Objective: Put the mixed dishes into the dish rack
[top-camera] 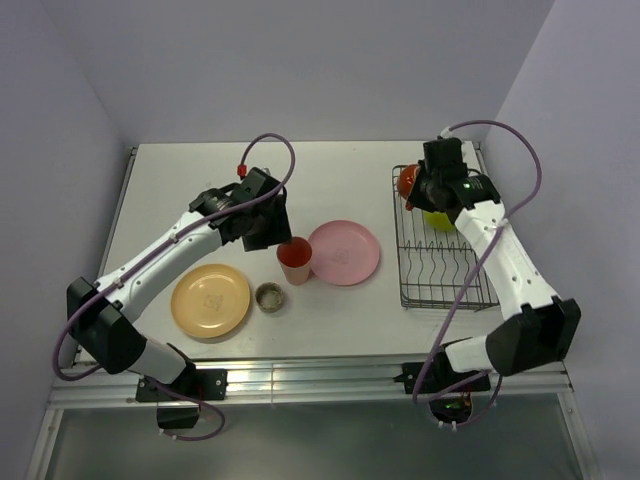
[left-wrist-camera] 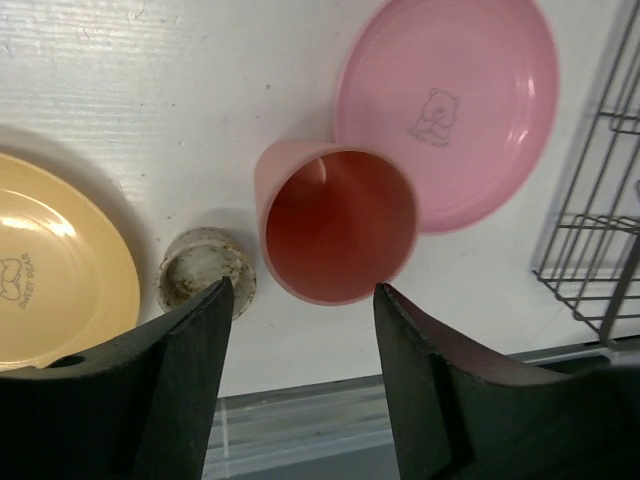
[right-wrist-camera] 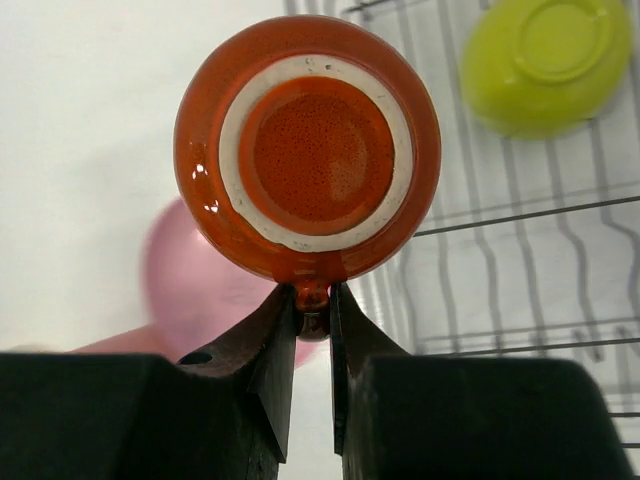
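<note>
From above, the left hand [top-camera: 280, 238] hangs just over the tumbler [top-camera: 294, 260], which stands upright on the white counter [top-camera: 330, 180]. The tumbler sits right at the near-left edge of the pink plate [top-camera: 345, 252]. The small cup [top-camera: 269, 297] stands just in front of the tumbler, and the orange plate [top-camera: 210, 300] lies flat to the left of the cup. On the right side, the black wire rack [top-camera: 440, 270] rests on the counter. The right hand [top-camera: 425, 185] holds the mug [top-camera: 407, 181] at the rack's far left corner. A green bowl [top-camera: 440, 218] lies in the far part of the rack, partly hidden by the arm.

The left wrist view shows that hand's two fingers spread wide. The tumbler's open mouth lines up with the gap, just past the tips and not touching them. The cup is by the left finger, and a corner of the rack shows at the right edge.

The right wrist view shows that hand's fingers pinched tight on the mug's handle. The mug's bottom faces the camera, and it hangs over the rack's edge. The green bowl sits upside down on the wires beyond it.
</note>
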Controlling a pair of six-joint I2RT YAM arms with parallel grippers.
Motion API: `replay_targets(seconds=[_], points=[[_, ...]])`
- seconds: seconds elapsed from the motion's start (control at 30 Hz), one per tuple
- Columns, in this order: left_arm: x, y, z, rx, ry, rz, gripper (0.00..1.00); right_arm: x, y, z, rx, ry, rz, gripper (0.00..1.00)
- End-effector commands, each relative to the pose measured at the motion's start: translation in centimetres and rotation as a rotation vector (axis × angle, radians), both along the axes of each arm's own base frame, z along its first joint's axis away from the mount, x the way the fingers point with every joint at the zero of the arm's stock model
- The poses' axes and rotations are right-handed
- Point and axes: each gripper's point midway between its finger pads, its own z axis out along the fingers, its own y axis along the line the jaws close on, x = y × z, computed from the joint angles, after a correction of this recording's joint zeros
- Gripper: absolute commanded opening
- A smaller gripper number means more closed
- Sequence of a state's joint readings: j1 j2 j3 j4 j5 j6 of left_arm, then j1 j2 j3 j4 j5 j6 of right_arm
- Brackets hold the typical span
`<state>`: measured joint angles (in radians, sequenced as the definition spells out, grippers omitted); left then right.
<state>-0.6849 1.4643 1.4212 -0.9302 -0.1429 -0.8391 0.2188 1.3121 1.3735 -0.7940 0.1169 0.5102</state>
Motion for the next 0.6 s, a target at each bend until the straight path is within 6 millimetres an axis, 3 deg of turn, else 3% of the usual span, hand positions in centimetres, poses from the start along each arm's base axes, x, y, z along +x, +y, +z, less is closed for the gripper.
replay_targets(seconds=[0.0,0.2,0.4,0.57], points=[[-0.1,0.2,-0.2,0.036,-0.016,-0.076,0.62,2.5,-3.4,-0.5,-0.218,-0.032,-0.046,0.00],[-0.2,1.4,-3.3,0.144,0.033,-0.079,0.62,4.5,-4.2,-5.1,-0.303,0.050,-0.064,0.00],[0.6,1.4,-3.9,0.132,0.032,-0.087,0.61,6.0,-5.1,-9.1,-0.341,0.127,-0.066,0.00],[1.3,1.2,-4.6,0.130,0.048,-0.091,0.59,7.8,-5.1,-11.4,-0.326,0.151,-0.056,0.00]])
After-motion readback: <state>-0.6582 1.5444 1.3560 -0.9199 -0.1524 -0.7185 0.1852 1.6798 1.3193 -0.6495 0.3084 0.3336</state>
